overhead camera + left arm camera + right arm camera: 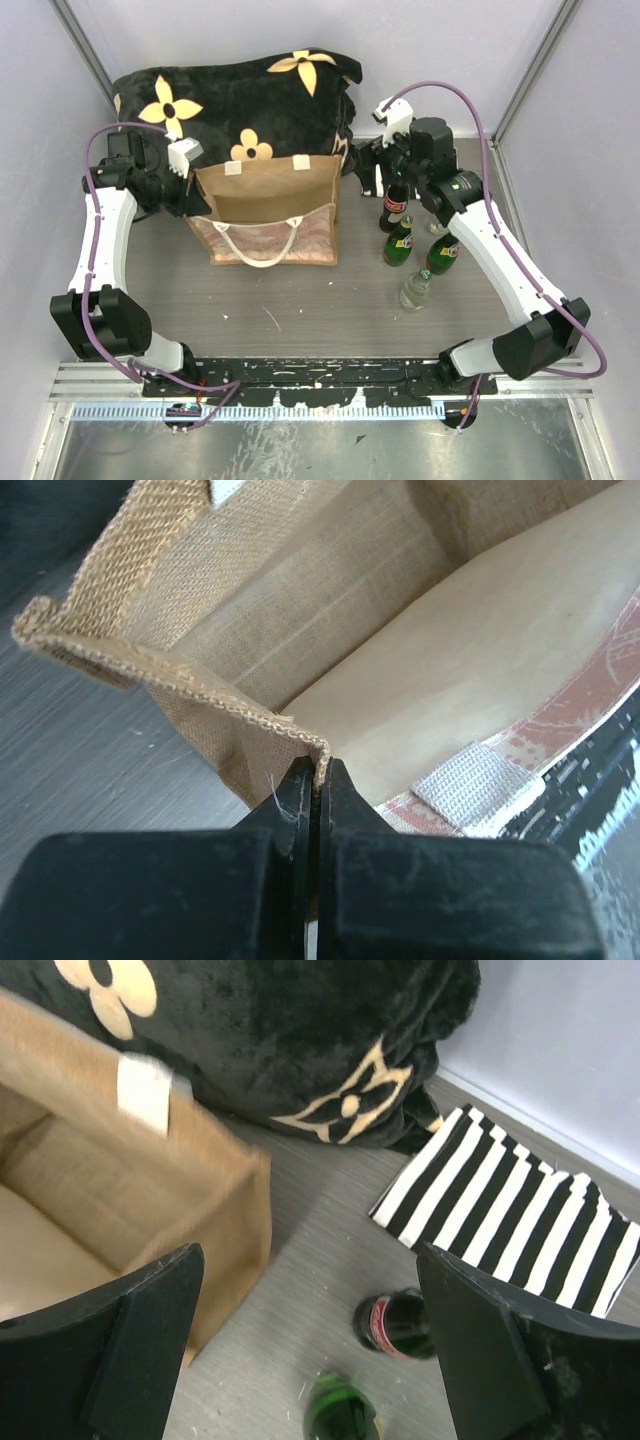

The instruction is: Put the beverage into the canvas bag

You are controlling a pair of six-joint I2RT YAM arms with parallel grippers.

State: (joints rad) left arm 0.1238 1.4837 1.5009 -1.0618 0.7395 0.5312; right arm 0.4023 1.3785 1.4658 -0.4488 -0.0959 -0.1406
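Jaws of the left gripper (318,780) are pinched on the canvas bag (200,685) rim at its left-end corner, and the mouth gapes. The bag stands upright mid-table. Bottles sit at its 3 o'clock, none bagged: clear bottle (416,289) nearest, green bottles (398,243) next, cola bottle (396,205) farthest. Right gripper (310,1300) hangs spread wide near the bag's right-end rim. Step looks like setting the bag open. Next move: bring the right gripper to the right-end rim, close on it, set the bag. Flowered blanket (250,85) lies behind.
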